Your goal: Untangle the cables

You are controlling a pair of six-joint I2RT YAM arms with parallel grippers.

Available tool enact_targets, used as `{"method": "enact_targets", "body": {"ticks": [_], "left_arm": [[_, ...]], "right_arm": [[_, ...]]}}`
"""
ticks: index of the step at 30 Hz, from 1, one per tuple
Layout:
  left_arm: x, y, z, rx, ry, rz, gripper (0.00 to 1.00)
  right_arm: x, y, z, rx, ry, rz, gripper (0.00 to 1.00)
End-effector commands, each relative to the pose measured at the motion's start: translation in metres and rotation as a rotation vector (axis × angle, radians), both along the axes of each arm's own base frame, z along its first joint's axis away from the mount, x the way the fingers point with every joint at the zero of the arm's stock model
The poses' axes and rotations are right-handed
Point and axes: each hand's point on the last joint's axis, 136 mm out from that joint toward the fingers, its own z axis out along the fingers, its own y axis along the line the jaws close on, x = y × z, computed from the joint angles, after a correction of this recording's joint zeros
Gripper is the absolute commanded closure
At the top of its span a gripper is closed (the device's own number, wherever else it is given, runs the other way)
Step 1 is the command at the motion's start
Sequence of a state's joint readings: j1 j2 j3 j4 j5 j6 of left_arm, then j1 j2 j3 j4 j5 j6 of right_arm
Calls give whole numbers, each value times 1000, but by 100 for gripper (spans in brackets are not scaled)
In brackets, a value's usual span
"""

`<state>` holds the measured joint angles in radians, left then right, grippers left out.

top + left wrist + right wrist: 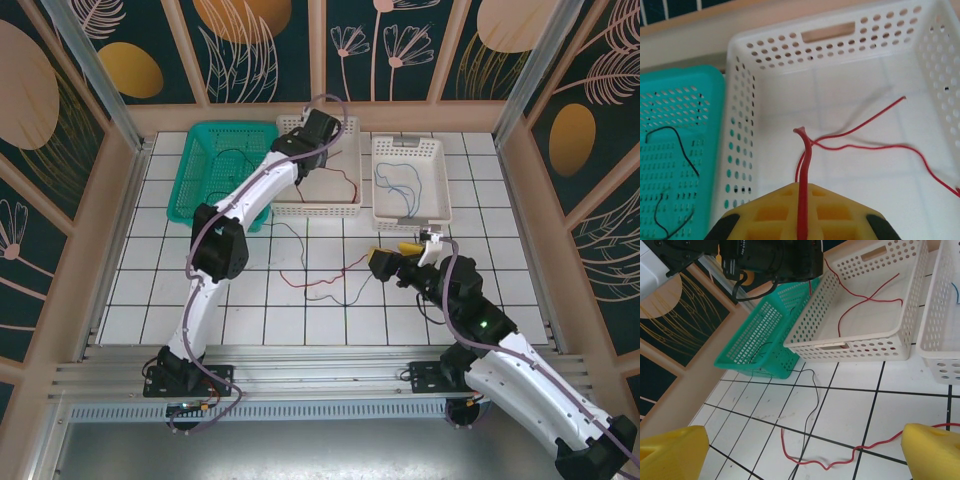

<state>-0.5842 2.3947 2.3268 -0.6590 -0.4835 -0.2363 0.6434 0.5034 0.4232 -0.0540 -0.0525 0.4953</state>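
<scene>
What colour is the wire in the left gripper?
The wire is red, clearest in the left wrist view.

Red cable, teal basket, white basket, blk-lined white tiles

The tiled table bears a green basket, two white baskets, loose cables.

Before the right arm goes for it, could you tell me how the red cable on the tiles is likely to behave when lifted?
Probably floppy: the red cable lies in loose wavy curves on the tiles, so it should sag from any grip. Likely very light, being so thin. It may drag the black cable that seems to cross it.
</scene>
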Motion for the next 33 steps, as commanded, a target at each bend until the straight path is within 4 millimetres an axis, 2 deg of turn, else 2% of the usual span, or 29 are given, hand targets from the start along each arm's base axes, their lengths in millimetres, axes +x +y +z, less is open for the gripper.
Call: {"method": "enact_targets", "body": {"ticks": [1, 8, 17, 28, 31, 33], "left_arm": [[-2, -6, -22, 38, 36, -8, 100], [-4, -9, -68, 73, 99, -13, 100], [-9, -1, -119, 153, 168, -5, 100], [-19, 6, -154, 191, 216, -6, 100], [-18, 8, -155, 202, 215, -4, 100], [-17, 8, -147, 203, 202, -4, 100]], "right_arm": [[-4, 1, 18, 7, -47, 19, 1], [-5, 2, 16, 5, -43, 26, 1], [-6, 3, 16, 12, -48, 30, 1], [-6, 3, 14, 11, -45, 35, 1], [-7, 4, 14, 14, -44, 39, 1], [-7, 4, 15, 15, -46, 41, 1]]}}
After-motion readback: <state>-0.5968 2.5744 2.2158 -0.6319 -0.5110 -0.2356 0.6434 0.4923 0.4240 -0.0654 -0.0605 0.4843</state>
